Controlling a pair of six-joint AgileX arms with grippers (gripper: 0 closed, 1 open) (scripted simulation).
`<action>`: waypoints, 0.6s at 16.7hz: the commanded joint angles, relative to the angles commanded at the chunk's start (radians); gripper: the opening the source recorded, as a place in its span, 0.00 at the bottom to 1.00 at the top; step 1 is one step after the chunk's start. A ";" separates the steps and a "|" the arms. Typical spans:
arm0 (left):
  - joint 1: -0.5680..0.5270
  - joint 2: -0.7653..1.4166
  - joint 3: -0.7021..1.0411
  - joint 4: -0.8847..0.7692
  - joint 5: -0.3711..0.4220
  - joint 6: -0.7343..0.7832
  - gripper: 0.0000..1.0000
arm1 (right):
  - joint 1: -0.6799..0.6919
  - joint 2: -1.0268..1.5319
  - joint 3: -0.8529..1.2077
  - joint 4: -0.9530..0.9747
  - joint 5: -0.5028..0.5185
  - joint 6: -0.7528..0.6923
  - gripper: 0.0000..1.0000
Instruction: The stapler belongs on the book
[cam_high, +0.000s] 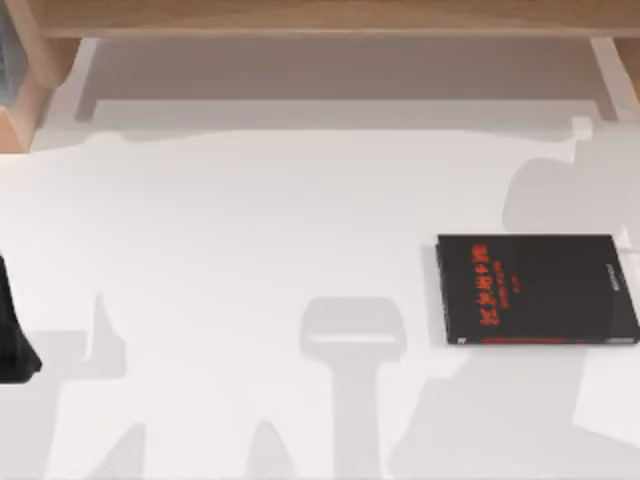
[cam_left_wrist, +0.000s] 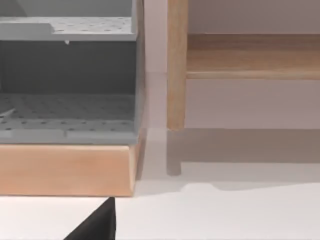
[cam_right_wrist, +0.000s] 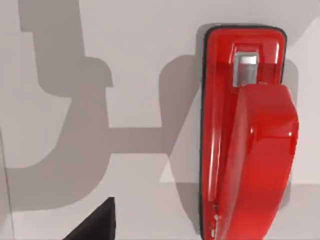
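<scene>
The bright red stapler (cam_right_wrist: 247, 135) lies flat on the white table, seen close up in the right wrist view with its metal slot at one end. A dark part of my right gripper (cam_right_wrist: 95, 225) shows at the frame's edge, beside the stapler and apart from it. The black book (cam_high: 537, 290) with red characters lies flat at the right of the table, with nothing on its cover. My left arm is parked at the table's left edge, where a dark piece of the left gripper (cam_high: 14, 335) shows.
A wooden shelf frame (cam_high: 320, 18) runs along the back of the table. The left wrist view faces a grey perforated rack (cam_left_wrist: 67, 110) on a wooden base and a wooden post (cam_left_wrist: 176, 75). Arm shadows fall across the white tabletop (cam_high: 250, 230).
</scene>
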 joint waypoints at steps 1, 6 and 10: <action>0.000 0.000 0.000 0.000 0.000 0.000 1.00 | 0.000 -0.008 -0.017 0.010 0.000 -0.001 1.00; 0.000 0.000 0.000 0.000 0.000 0.000 1.00 | -0.002 -0.038 -0.108 0.067 -0.001 -0.003 1.00; 0.000 0.000 0.000 0.000 0.000 0.000 1.00 | 0.000 -0.033 -0.158 0.120 -0.002 -0.003 1.00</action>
